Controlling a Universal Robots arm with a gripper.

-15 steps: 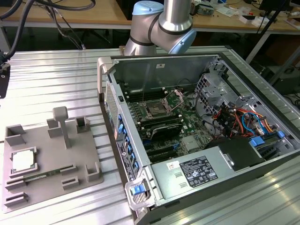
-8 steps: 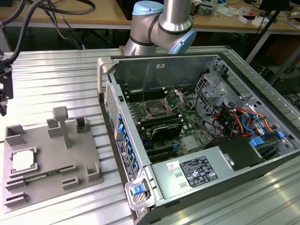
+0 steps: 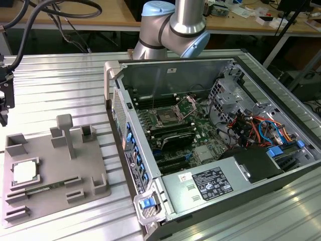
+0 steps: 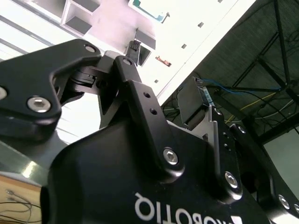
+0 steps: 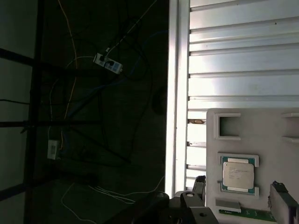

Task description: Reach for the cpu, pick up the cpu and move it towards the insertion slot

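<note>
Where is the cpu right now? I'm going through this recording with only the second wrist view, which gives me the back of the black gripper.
Observer: The small, square, silvery-white cpu lies flat in a framed pocket of the grey plastic fixture plate, at the exterior view's left.
Operator: Is anything gripping it?
Observer: No. In the first wrist view the cpu lies bare in its pocket, with nothing touching it.
Operator: And the insertion slot?
Observer: The insertion slot, a square dark socket with a shiny metal frame, sits on the green motherboard inside the open grey metal computer case, to the exterior view's right of the plate.
</note>
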